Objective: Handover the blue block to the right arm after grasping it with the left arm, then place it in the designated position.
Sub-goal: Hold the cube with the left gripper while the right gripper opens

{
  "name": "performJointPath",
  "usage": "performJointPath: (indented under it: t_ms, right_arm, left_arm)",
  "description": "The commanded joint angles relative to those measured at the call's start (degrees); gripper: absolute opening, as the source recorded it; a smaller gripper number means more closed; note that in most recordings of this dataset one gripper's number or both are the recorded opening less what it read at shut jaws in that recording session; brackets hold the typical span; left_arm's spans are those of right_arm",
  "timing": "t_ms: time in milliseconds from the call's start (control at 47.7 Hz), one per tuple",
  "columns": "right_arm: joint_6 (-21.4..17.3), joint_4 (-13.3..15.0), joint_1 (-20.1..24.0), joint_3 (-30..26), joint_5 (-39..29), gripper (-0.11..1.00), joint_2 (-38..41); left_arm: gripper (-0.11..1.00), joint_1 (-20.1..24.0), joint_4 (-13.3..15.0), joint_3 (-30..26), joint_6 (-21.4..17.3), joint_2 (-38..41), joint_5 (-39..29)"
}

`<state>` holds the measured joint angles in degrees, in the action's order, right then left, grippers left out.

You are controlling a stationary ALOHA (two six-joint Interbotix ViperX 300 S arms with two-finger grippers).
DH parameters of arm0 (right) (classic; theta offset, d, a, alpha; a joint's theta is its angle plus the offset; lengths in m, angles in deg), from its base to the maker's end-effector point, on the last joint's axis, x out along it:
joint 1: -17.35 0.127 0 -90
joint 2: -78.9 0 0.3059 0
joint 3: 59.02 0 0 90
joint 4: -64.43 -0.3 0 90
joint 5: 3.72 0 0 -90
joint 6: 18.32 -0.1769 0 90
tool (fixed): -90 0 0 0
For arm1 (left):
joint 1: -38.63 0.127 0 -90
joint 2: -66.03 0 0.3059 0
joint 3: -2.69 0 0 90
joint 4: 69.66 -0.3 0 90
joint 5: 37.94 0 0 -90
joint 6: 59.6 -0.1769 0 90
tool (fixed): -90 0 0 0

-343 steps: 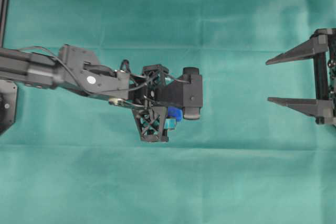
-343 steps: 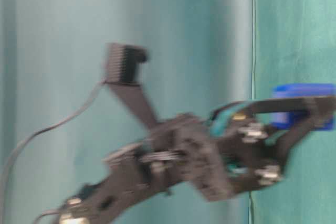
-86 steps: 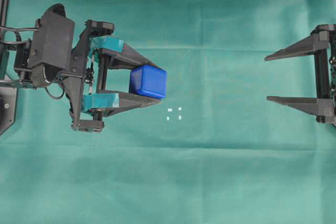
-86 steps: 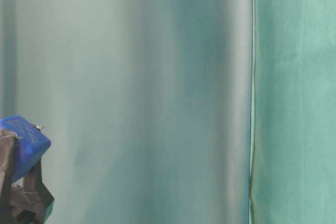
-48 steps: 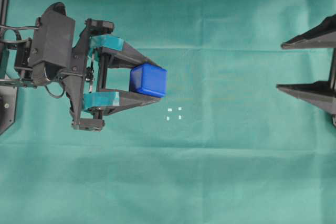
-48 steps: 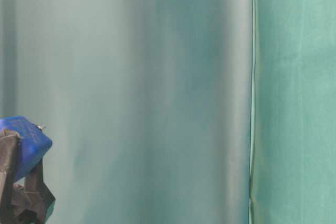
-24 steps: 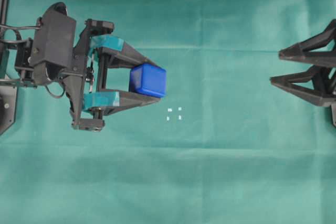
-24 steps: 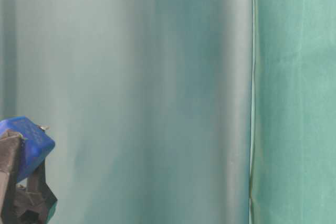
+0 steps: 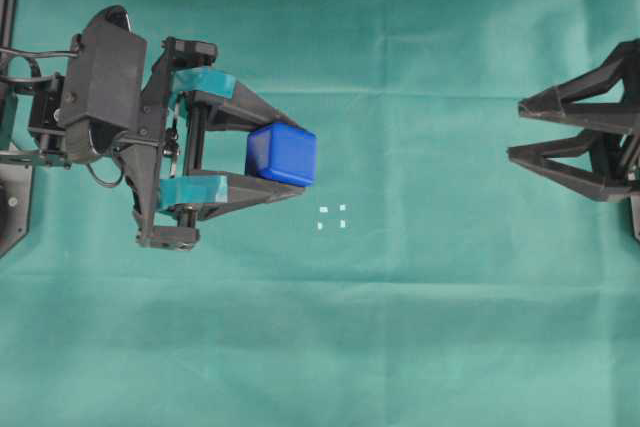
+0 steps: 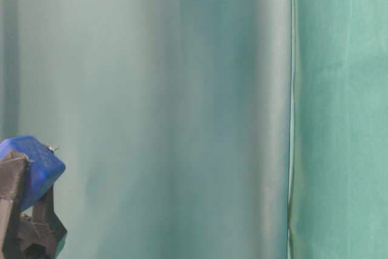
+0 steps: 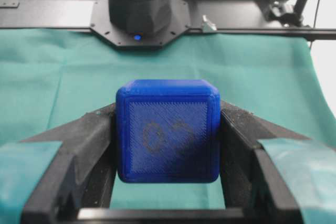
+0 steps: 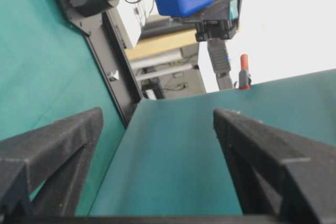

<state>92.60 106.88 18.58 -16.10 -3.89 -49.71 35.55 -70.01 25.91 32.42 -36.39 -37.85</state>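
Left end effector (image 9: 290,165) pinching blue block (image 9: 282,154), unmoved. Right end effector (image 9: 516,129), well right of block, spread, just rolled — prepping handover.

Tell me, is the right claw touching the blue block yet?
Apart. The overhead view shows the right claw open at the right edge, with bare green cloth separating it from the blue block, held in the left claw.

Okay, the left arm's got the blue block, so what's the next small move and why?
Probably bring the right gripper across toward the blue block. The left gripper holds it clamped above the cloth, while the right jaws stand open and empty at the far edge.
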Motion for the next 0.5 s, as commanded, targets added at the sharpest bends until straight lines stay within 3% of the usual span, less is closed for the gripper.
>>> performJointPath:
  t_ms: [0,482]
  right_arm:
    - [-0.2,0.0,0.4,-1.6,0.3,0.93,0.4]
    - [-0.1,0.1,1.0,-1.8,0.9,0.93,0.5]
  left_arm:
    - [0.46,0.4,0.2,-0.6,0.0,-0.9,0.2]
    - [0.46,0.4,0.2,-0.6,0.0,-0.8,0.3]
